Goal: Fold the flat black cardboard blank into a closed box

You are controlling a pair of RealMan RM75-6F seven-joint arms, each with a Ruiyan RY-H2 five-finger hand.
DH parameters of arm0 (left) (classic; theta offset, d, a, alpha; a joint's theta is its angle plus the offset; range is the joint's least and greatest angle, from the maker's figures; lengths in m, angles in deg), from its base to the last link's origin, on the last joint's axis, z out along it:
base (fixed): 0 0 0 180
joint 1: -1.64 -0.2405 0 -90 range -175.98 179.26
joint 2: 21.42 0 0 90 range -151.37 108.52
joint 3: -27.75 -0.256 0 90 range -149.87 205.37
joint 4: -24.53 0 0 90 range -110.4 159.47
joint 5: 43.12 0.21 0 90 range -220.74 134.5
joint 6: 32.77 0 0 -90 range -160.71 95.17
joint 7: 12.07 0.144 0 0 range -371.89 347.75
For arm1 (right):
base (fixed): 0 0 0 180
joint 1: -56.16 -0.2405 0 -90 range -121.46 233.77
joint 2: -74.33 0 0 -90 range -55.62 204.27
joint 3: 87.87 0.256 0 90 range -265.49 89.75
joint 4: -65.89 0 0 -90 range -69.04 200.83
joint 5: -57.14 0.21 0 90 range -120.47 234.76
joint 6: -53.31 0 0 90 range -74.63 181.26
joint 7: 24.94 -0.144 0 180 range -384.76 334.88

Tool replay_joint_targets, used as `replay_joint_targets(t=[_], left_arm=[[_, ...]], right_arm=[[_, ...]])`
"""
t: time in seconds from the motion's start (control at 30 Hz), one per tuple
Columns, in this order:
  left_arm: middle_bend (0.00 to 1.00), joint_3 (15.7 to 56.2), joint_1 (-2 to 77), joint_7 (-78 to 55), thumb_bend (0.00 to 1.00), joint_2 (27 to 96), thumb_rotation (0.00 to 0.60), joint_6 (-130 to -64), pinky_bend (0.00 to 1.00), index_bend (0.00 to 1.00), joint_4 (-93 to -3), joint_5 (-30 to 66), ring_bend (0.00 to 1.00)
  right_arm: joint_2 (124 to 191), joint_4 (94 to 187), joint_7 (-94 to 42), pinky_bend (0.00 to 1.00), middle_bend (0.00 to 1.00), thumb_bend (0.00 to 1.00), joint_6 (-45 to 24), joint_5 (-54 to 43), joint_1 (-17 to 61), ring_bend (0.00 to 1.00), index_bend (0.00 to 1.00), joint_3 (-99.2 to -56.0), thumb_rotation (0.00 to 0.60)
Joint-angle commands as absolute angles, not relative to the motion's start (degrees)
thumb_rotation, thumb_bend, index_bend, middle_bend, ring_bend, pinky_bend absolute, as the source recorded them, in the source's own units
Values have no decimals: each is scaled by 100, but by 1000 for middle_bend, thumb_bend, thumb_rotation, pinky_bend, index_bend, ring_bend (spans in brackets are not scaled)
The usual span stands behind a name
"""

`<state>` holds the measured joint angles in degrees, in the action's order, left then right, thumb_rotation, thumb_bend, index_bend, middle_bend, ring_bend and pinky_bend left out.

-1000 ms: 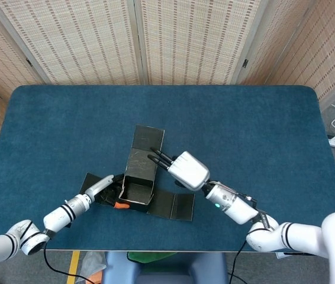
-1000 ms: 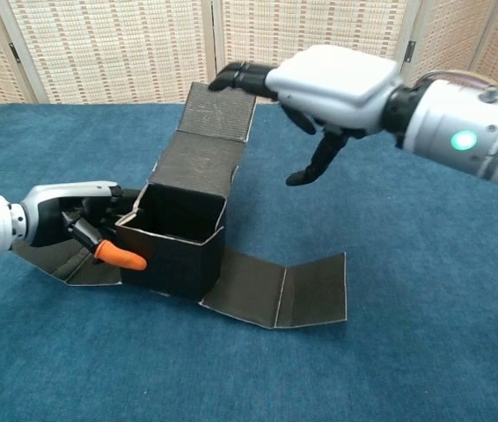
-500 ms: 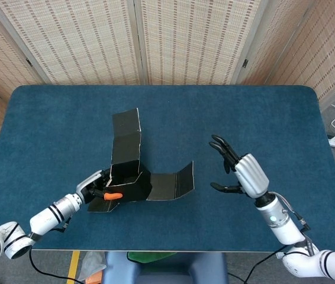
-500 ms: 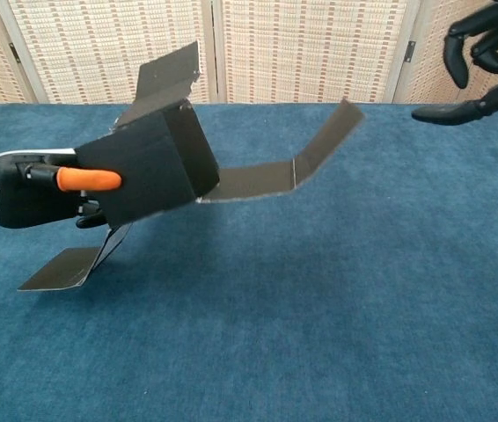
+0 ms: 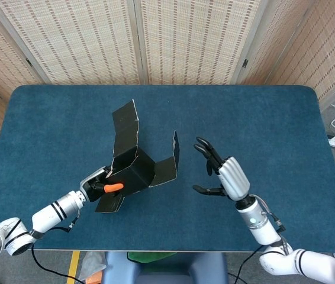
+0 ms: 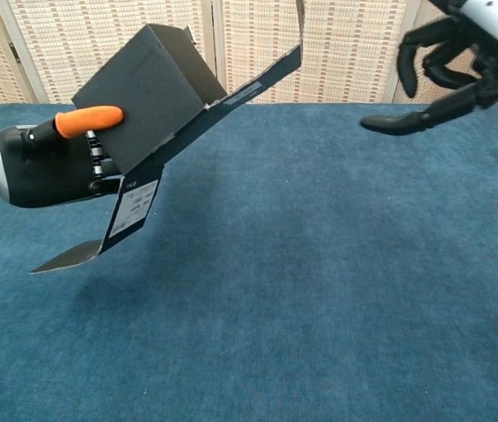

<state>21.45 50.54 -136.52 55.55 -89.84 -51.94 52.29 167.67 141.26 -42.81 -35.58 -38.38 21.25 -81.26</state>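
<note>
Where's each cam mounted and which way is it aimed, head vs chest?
Head view: high above, looking down on the blue table; both forearms show, left hand gripping the black cardboard box, right hand open.
Chest view: low, facing forward along the tabletop toward the woven screens.
Shared: both hands, the box.
</note>
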Motion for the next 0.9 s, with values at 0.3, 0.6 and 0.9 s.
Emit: replay_joint_targets(t=[0.3,0.6,0.9], left_arm=[[288,1980,5043,-13209,194,5545,600,-9103,763,251,-5284,5430,571],[282,1944,5068,-12474,194,5658,600,-9081,763,246,-5112,5435,571],[281,2006,5080,-11844,193,5698,600,-8949,763,247,-5069,5271,571]], right_arm=[[17725,13508,-3246,1000,0,45,-3212,-3807,1356,662,0,-7361,600],[17713,13630,-2947,1000,0,12,-3088,-3913,1079,660,0,-7243,600],[17457,13864,-2492,1000,15,0,-2696,-4070,936,659,0,-7482,600]])
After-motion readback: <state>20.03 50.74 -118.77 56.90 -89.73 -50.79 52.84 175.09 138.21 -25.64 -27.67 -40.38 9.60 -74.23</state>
